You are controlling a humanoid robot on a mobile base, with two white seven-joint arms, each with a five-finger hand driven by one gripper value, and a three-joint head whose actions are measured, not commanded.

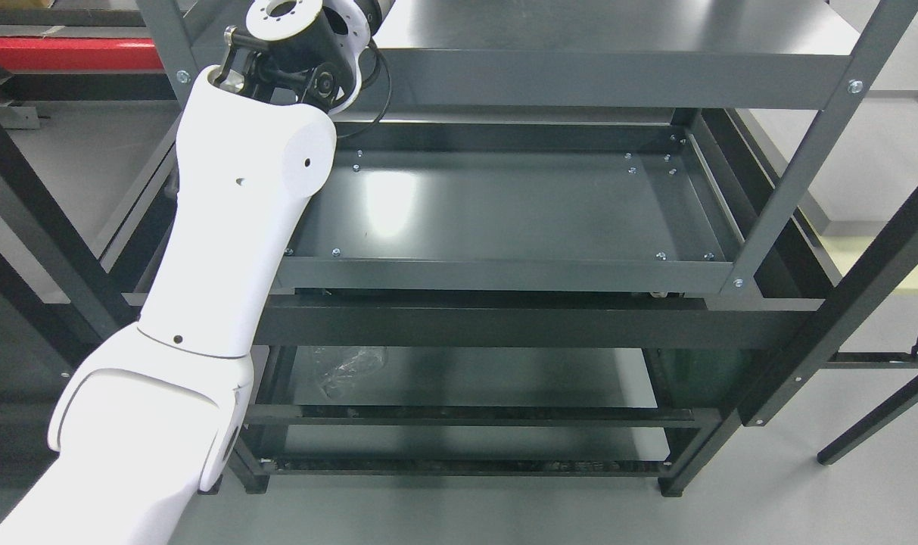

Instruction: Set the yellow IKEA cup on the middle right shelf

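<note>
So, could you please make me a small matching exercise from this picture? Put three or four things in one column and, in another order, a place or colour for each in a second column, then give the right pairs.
Column one:
1. left arm
2. middle shelf
3. crumpled clear plastic
4. red bar

Column two:
A. on the lower shelf
B. top left corner of the picture
C. white, rising from the lower left
D. dark grey, bare, with a light glare

Right pairs: 1-C, 2-D, 3-A, 4-B.

The hand is out of the picture, and no yellow cup shows.
</note>
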